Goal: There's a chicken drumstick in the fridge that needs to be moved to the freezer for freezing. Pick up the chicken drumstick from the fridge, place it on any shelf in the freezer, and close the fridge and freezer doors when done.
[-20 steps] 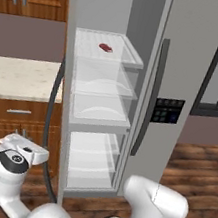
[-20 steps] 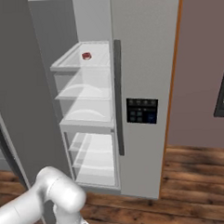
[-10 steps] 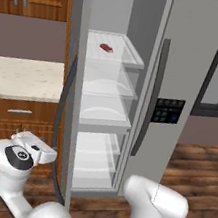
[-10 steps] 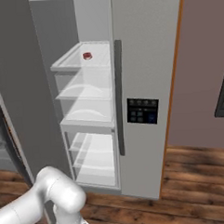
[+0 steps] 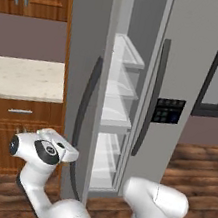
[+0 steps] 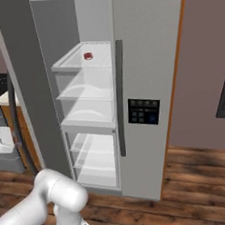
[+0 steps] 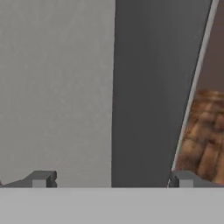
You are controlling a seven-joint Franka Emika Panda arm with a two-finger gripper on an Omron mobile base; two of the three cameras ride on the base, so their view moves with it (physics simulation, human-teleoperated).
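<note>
Fingers (image 7: 41,178) of the gripper (image 7: 113,180) stand spread wide and empty in the hand view, their two dark tips framing the grey face of the left door (image 5: 81,75) and the dark band of its long handle (image 5: 81,126); in the left base view the hand (image 5: 53,148) hangs low, just beside that handle. On the top shelf (image 6: 72,65) of the open compartment, seen in the right base view, lies the chicken drumstick (image 6: 88,56), a small reddish piece resting near the middle of the shelf, well above the hand and well apart from the fingers, with the half-swung door between them. By judgement, the drumstick will handle as a light, somewhat soft and probably slippery item, uneven in thickness; a hold across its thicker, meaty middle should seat more surely than one on the narrow bone end, and moderate squeeze should suffice. The right door (image 6: 150,84), bearing the dispenser panel (image 6: 143,111), stands shut.
</note>
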